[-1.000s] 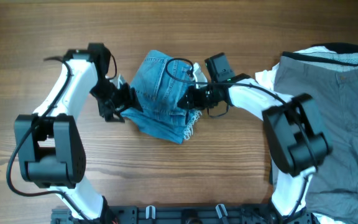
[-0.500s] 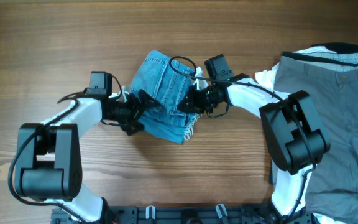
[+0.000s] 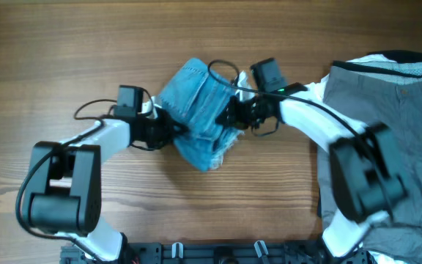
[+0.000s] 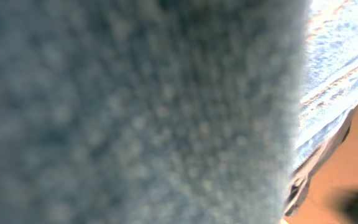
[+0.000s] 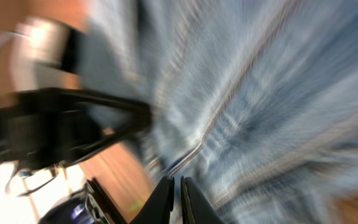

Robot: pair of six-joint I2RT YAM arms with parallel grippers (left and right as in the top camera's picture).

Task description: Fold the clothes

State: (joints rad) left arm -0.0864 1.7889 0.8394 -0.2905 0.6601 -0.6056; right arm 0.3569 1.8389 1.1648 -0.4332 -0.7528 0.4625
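The jeans (image 3: 196,110) are lying as a compact, folded bundle in the middle of the wooden surface (image 3: 64,44), and 2 arms are working on them from opposite sides. The left arm (image 3: 101,136) is reaching in low from the left, with the left jaws buried against the bundle's left edge. Its wrist camera is showing almost nothing but blurred denim (image 4: 135,106) pressed against the lens, so I cannot tell whether the left jaws are spread or pinching.

The right arm (image 3: 306,117) is coming in from the right, with the right jaws at the bundle's right edge. In the right wrist view they are standing pressed nearly together, with only a sliver of gap, and their tips are meeting the denim (image 5: 260,93). Whether a fold is caught between them is not clear through the blur.

The 2-sided hold looks meant to lift and move the folded bundle. The grey trousers (image 3: 394,132) and the white garment (image 3: 312,92) are waiting at the right, well apart from the jeans, so most of the task appears to be ahead.
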